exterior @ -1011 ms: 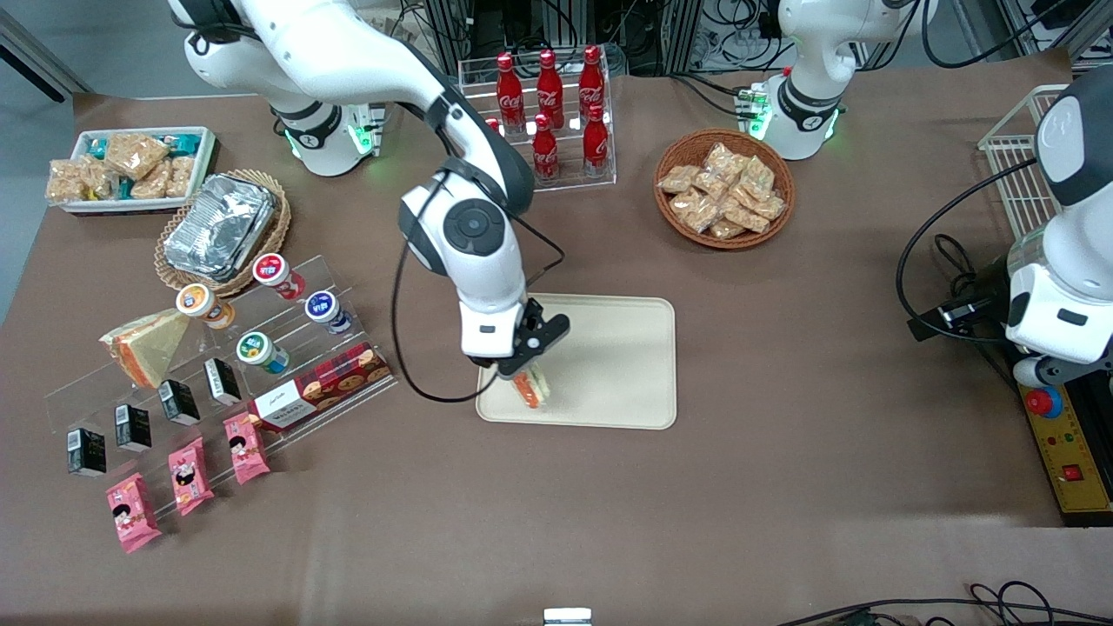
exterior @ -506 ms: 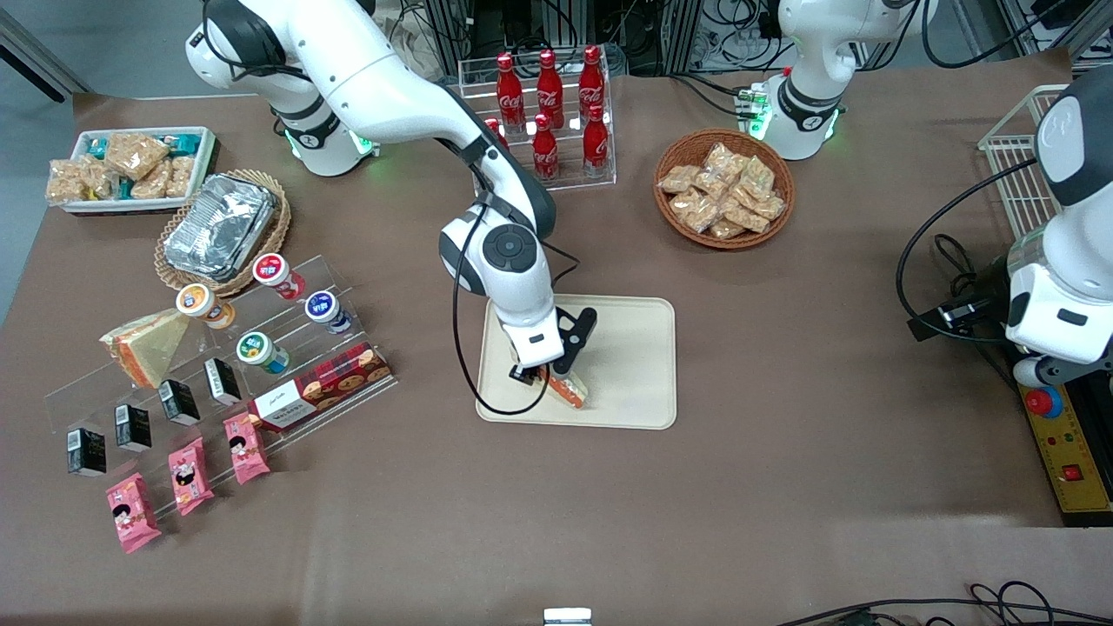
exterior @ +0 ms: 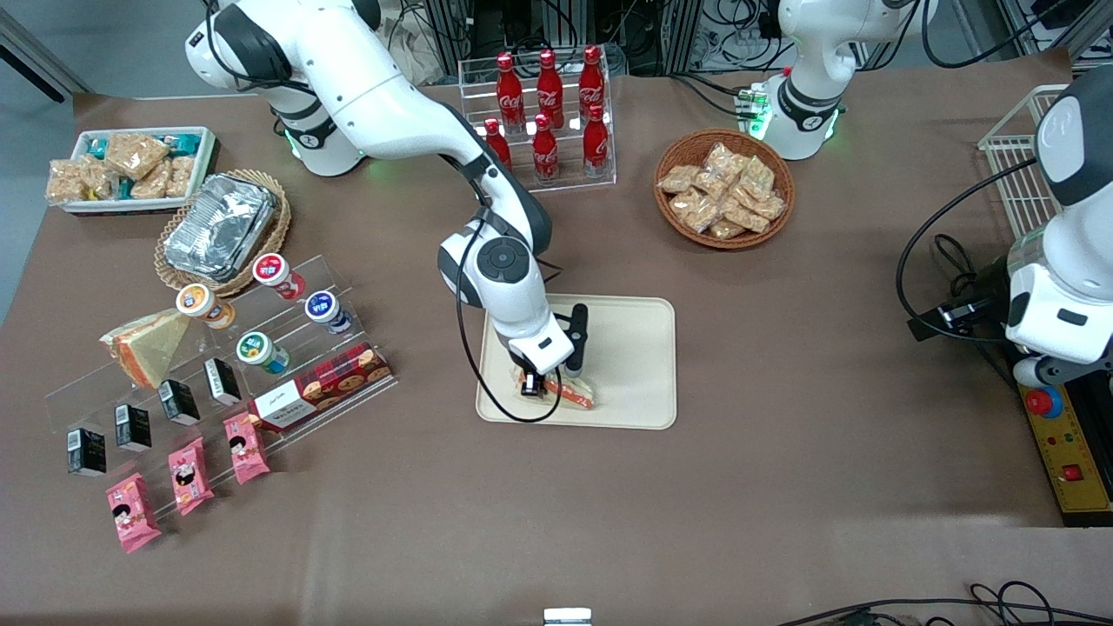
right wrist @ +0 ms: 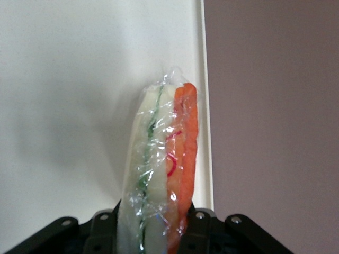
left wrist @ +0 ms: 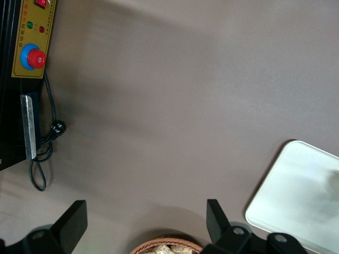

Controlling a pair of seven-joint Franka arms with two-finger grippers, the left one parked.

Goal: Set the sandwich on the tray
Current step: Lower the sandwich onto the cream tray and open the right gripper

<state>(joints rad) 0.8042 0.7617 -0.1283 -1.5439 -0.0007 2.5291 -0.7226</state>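
Note:
The clear-wrapped sandwich (exterior: 574, 396) with pale bread, green and orange layers is held on edge over the cream-beige tray (exterior: 626, 348), low at the tray's edge nearest the front camera. My right gripper (exterior: 548, 384) is shut on the sandwich and points down over the tray. In the right wrist view the sandwich (right wrist: 161, 169) stands between my gripper's (right wrist: 153, 233) jaws, with the tray (right wrist: 79, 79) under it and the tray's rim beside it. A corner of the tray also shows in the left wrist view (left wrist: 296, 196).
A second pale wedge with an orange edge (exterior: 146, 346) lies by a clear stand of small jars and packs (exterior: 261, 348) on the side away from the tray. A foil container basket (exterior: 222, 228), a white snack bin (exterior: 130, 165), cola bottles (exterior: 548, 113) and a snack basket (exterior: 723, 187) stand farther back.
My right arm has carried the sandwich from the tray's corner nearest the working arm farther in over the tray and lowered it, with the wrist turning.

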